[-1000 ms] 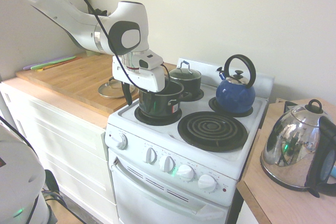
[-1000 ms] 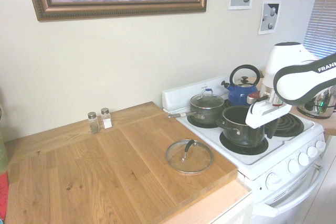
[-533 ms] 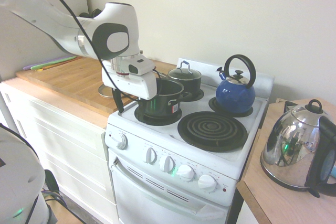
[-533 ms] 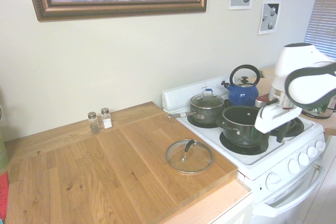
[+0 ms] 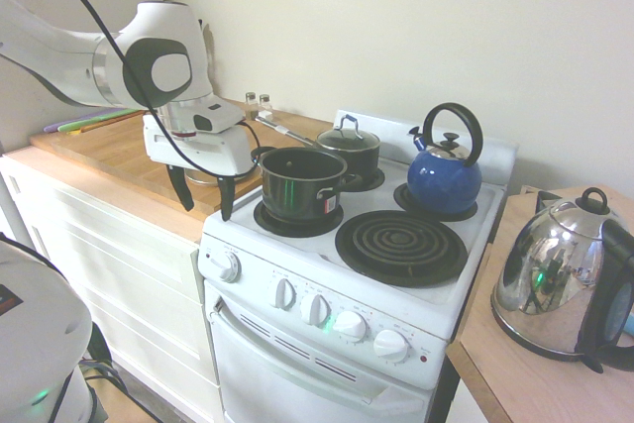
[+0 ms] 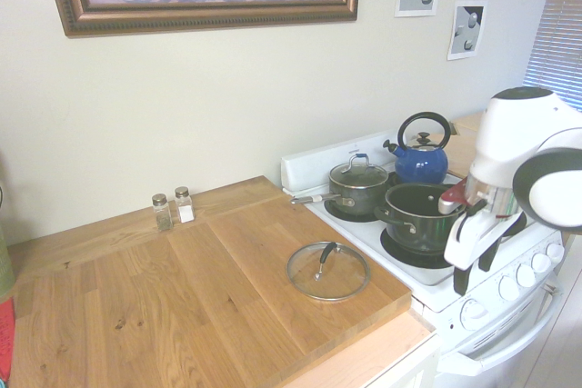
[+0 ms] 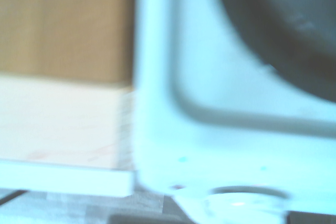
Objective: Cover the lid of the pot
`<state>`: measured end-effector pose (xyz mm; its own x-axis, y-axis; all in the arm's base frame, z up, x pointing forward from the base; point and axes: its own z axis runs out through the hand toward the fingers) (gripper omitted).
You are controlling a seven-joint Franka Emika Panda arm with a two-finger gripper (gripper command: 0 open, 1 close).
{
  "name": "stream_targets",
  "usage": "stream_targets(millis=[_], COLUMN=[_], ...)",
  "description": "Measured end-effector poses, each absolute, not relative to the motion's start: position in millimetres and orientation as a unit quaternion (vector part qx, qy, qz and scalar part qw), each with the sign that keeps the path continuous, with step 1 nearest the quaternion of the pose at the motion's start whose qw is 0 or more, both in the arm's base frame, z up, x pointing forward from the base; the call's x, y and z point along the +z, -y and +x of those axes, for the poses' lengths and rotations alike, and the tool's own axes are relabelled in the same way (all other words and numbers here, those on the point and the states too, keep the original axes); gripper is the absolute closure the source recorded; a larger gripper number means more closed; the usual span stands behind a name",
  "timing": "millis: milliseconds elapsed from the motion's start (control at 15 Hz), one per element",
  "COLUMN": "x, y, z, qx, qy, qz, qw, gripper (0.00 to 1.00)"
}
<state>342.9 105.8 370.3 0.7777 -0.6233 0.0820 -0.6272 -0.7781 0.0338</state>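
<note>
Glass lid (image 6: 327, 271) lies flat, knob up; black pot (image 5: 301, 183) stands open-mouthed.

The pot (image 6: 420, 216) sits on the stove's (image 6: 427, 281) near left burner; the lid (image 6: 327, 271) lies on the bench (image 6: 182, 306) left of it, well apart.

Behind the stove's (image 5: 297, 274) front coil (image 5: 400, 246): a blue kettle (image 5: 445, 175), a small lidded pot (image 5: 350, 151); 2 shakers (image 6: 174, 209) on the counter (image 6: 182, 306) beside it.
</note>
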Motion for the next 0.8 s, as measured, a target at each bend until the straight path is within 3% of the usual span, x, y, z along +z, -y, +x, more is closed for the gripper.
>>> stream_targets(millis=[800], x=[380], y=[-219], z=[407], qx=[0.029], qy=[0.308], qz=[0.951], qw=[0.002], gripper=[0.0])
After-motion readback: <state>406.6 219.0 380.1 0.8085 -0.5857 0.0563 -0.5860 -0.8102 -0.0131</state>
